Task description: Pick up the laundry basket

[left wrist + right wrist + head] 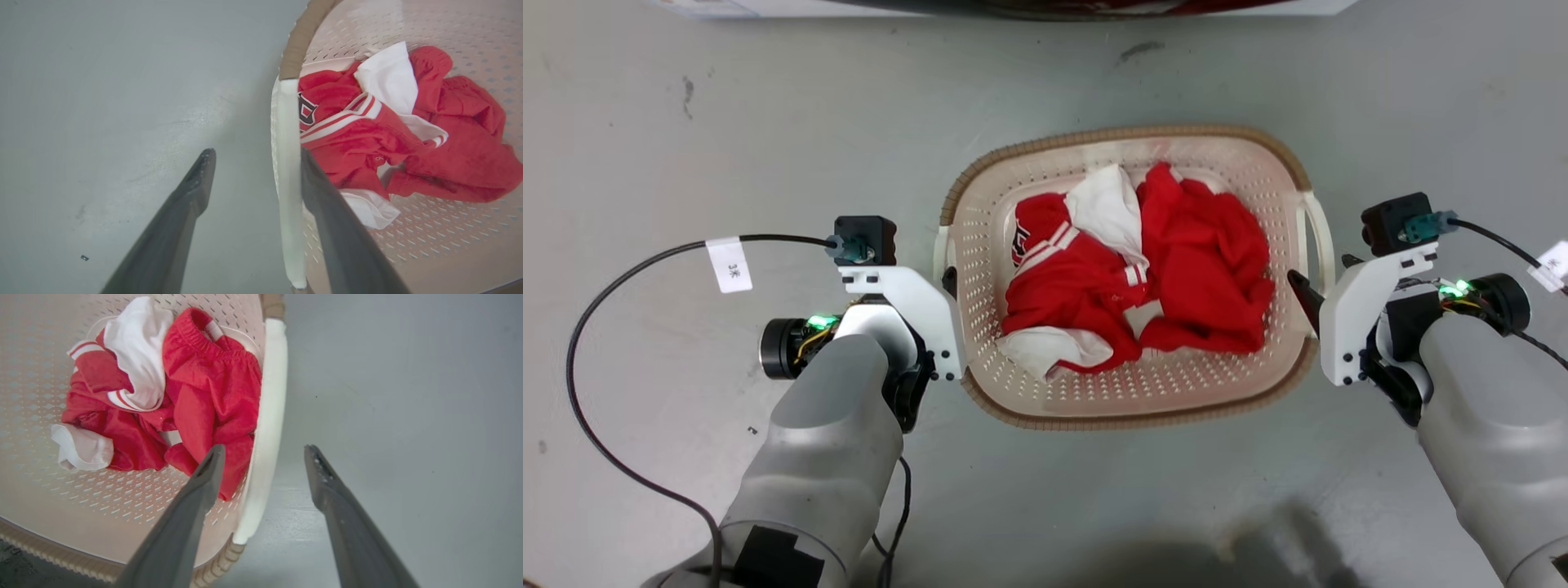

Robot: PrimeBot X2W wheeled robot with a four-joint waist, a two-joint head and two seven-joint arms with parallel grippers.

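The laundry basket [1111, 420] is cream with a brown woven rim. It stands on the grey floor and holds red and white clothes [1143, 278]. My left gripper [943, 279] is at its left side, open. In the left wrist view, the left gripper [255, 152] straddles the white handle [288, 163], with one finger inside the basket [429, 245] and one outside. My right gripper [1319, 278] is at the right side, open. Seen from the right wrist, the right gripper [264, 448] straddles the other white handle [267, 396], one finger over the basket [81, 506] and one over the floor.
A white edge of a large object [768, 6] runs along the top of the head view. A black cable with a white tag [728, 264] loops over the floor to my left. Bare grey floor [686, 122] surrounds the basket.
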